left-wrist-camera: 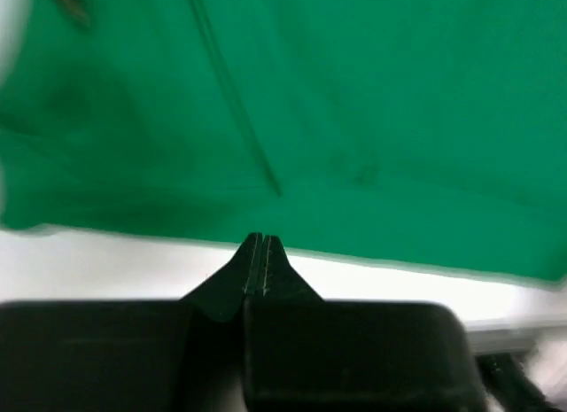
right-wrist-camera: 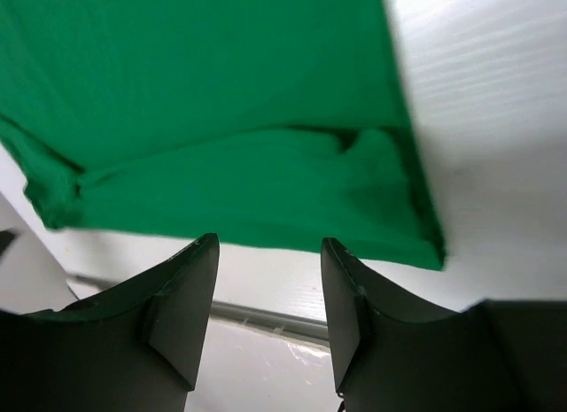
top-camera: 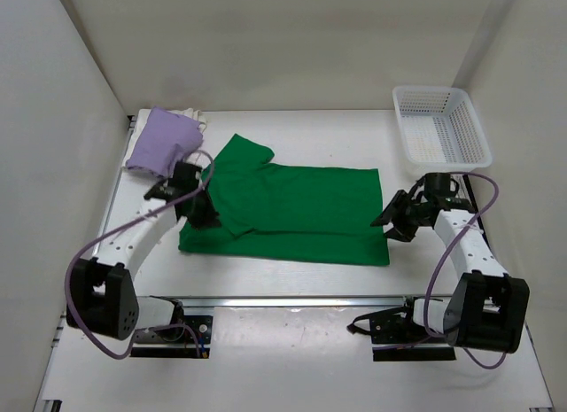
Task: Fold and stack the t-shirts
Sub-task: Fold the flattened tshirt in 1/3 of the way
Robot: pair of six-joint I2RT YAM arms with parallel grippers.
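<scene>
The bright green t-shirt (top-camera: pixel 301 210) lies spread across the middle of the table, one sleeve sticking out at its upper left. It fills the top of the left wrist view (left-wrist-camera: pixel 354 120) and of the right wrist view (right-wrist-camera: pixel 221 120). A folded lavender-purple t-shirt (top-camera: pixel 162 142) sits at the back left, and a cream-white t-shirt (top-camera: pixel 197 118) peeks out behind it. My left gripper (top-camera: pixel 204 213) (left-wrist-camera: pixel 261 241) is shut at the green shirt's left edge with nothing between its jaws. Just off the shirt's near right corner, my right gripper (top-camera: pixel 391 222) (right-wrist-camera: pixel 270 245) is open and empty.
A white plastic lattice basket (top-camera: pixel 469 128) stands at the back right corner. White walls close in the table on the left, the back and the right. A metal rail (top-camera: pixel 292 299) runs along the near edge of the table.
</scene>
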